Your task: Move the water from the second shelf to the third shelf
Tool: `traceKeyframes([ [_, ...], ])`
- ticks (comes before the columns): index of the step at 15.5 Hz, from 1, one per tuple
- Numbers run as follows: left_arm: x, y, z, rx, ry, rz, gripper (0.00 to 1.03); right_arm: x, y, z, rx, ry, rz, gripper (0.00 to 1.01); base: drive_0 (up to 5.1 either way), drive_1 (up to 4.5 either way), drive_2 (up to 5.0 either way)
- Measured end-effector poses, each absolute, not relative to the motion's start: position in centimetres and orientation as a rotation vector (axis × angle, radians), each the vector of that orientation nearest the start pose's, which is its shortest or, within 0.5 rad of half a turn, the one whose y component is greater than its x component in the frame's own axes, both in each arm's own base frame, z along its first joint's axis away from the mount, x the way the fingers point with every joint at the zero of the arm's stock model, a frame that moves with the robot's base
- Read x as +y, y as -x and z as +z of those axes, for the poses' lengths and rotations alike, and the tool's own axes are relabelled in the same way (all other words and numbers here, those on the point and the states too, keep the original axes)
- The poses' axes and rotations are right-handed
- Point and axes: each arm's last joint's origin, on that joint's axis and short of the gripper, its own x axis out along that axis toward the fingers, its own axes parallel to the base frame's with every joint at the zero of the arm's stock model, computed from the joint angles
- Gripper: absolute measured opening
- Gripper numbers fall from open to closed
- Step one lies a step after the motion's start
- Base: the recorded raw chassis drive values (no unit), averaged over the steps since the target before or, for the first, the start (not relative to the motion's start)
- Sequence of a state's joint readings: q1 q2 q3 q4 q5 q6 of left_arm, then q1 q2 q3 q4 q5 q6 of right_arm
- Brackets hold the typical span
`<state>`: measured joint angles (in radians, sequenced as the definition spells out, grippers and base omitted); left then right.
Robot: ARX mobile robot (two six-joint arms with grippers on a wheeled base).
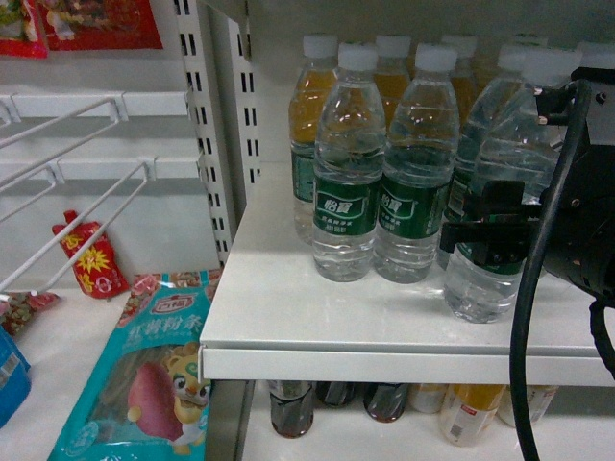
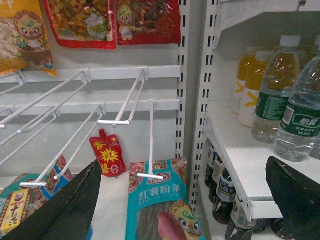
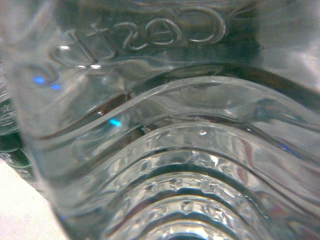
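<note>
Several water bottles with white caps and green labels stand on a white shelf (image 1: pixel 384 327). The rightmost front water bottle (image 1: pixel 500 134) stands a little forward of the row, and my right gripper (image 1: pixel 488 235) is shut around its green label; one black finger crosses the front of the label. In the right wrist view the ribbed clear wall of that bottle (image 3: pixel 165 130) fills the frame, so the fingers are hidden there. My left gripper (image 2: pixel 180 210) is open and holds nothing, hanging left of the shelf unit over snack packets. It is out of the head view.
Two more water bottles (image 1: pixel 348 173) (image 1: pixel 415 173) stand close to the left of the held one, with orange drink bottles (image 1: pixel 309 106) behind. Dark cola bottles (image 1: pixel 291 408) stand on the shelf below. White peg hooks (image 1: pixel 77 125), a red sachet (image 1: pixel 91 257) and a teal packet (image 1: pixel 144 384) fill the left bay.
</note>
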<state>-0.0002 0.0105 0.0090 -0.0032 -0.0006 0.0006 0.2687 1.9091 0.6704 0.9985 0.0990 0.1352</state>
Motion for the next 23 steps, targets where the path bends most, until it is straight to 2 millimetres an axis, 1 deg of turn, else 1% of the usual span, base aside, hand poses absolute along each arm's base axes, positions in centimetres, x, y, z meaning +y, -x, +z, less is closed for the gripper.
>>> traceKeyframes([
  [8, 0.0, -9.78, 16.54, 0.005, -0.001, 0.0, 0.98, 8.62, -32.82, 11.73, 0.26, -0.087, 0.143, 0.41, 0.0, 0.0, 0.0],
  [9, 0.0, -9.78, 16.54, 0.005, -0.001, 0.0, 0.98, 8.53, -32.84, 11.7, 0.263, -0.086, 0.141, 0.45, 0.0, 0.0, 0.0],
  [10, 0.0, -9.78, 16.54, 0.005, -0.001, 0.001, 0.98, 8.44, -32.87, 11.67, 0.266, -0.089, 0.136, 0.6, 0.0, 0.0, 0.0],
  [12, 0.0, -9.78, 16.54, 0.005, -0.001, 0.0, 0.98, 8.02, -32.97, 11.68, 0.264, -0.089, 0.117, 0.82, 0.0, 0.0, 0.0],
  [13, 0.0, -9.78, 16.54, 0.005, -0.001, 0.0, 0.98, 7.95, -32.99, 11.7, 0.261, -0.088, 0.11, 0.93, 0.0, 0.0, 0.0],
  [14, 0.0, -9.78, 16.54, 0.005, -0.001, 0.0, 0.98, 7.8, -33.04, 11.71, 0.26, -0.09, 0.105, 1.0, 0.0, 0.0, 0.0],
  [15, 0.0, -9.78, 16.54, 0.005, -0.001, 0.0, 0.98, 7.78, -33.05, 11.72, 0.26, -0.09, 0.105, 0.97, 0.0, 0.0, 0.0],
  [23, 0.0, -9.78, 16.54, 0.005, -0.001, 0.0, 0.98, 7.71, -32.96, 12.07, 0.299, -0.114, 0.099, 0.98, 0.0, 0.0, 0.0],
])
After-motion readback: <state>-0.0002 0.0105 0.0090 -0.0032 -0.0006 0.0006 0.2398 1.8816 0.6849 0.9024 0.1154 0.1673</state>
